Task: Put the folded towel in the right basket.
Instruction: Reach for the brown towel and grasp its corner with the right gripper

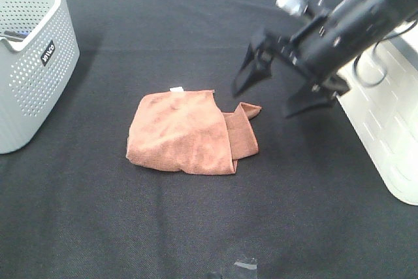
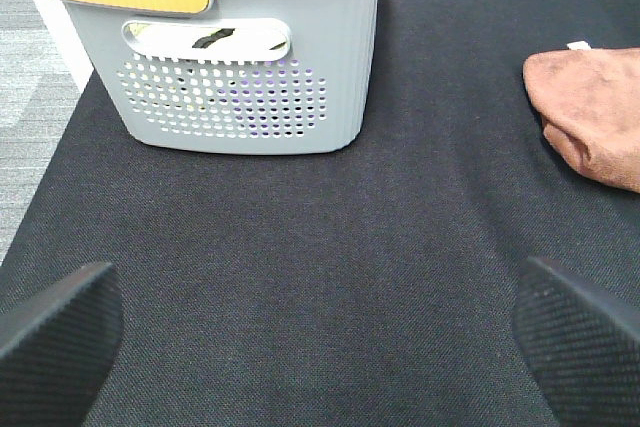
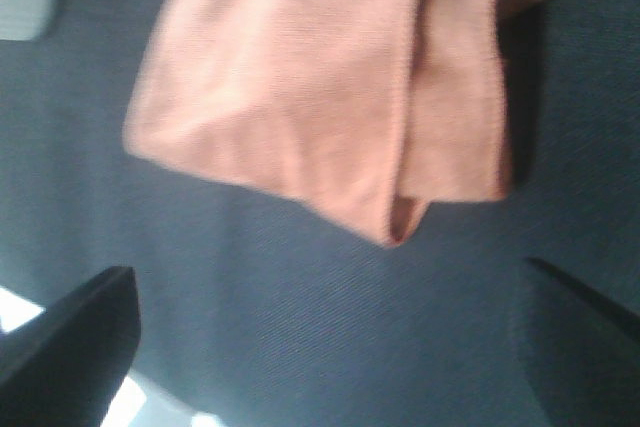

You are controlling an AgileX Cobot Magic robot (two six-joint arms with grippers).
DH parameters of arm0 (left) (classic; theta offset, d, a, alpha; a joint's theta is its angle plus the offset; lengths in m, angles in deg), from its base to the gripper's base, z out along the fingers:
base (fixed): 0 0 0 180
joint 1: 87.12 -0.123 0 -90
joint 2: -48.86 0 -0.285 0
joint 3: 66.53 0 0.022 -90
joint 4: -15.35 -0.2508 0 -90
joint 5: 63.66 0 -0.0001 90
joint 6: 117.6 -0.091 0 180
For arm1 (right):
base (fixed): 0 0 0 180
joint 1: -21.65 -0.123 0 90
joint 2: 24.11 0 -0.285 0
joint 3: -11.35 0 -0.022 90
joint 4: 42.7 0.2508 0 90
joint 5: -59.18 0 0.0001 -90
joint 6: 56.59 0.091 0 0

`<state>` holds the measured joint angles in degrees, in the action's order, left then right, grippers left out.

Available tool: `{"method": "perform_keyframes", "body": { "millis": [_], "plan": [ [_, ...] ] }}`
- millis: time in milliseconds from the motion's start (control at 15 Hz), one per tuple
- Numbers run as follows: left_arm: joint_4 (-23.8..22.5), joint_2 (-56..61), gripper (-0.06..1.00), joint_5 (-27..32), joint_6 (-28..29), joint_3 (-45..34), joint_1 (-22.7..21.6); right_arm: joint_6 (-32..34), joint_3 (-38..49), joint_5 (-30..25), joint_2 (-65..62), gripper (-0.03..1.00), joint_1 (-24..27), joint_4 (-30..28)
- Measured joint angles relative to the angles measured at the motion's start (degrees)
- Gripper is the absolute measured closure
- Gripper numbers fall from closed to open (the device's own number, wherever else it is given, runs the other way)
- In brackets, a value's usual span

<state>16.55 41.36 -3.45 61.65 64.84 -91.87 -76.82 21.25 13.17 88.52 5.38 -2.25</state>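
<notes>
The folded brown towel point(image 1: 189, 132) lies flat on the black table, near the middle. It also shows in the left wrist view point(image 2: 595, 112) and, blurred, in the right wrist view point(image 3: 330, 87). My right gripper point(image 1: 277, 93) is open and empty, hanging above the table just right of the towel's loose corner. The right basket point(image 1: 392, 142) is white and stands at the table's right edge, behind that arm. My left gripper point(image 2: 320, 332) is open and empty over bare cloth; it is out of the exterior view.
A grey perforated basket point(image 1: 29, 63) stands at the far left, with a yellow handle and some items inside point(image 2: 230, 57). The table's front edge has a small strip of tape point(image 1: 245, 264).
</notes>
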Motion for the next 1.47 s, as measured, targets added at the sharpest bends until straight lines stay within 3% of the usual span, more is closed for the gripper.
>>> {"method": "perform_keyframes", "body": {
  "millis": [200,600,1467],
  "plan": [
    [0.0,0.0,-0.04,0.0,0.0,0.0,0.0,-1.8,-1.1,2.2,4.3,0.01,0.0,1.1],
    [0.0,0.0,-0.04,0.0,0.0,0.0,0.0,-2.3,-11.9,2.9,17.6,0.01,0.0,1.4],
    [0.0,0.0,-0.04,0.0,0.2,0.0,0.0,-2.9,-12.8,2.8,22.5,0.01,0.0,3.7]
  ]
}}
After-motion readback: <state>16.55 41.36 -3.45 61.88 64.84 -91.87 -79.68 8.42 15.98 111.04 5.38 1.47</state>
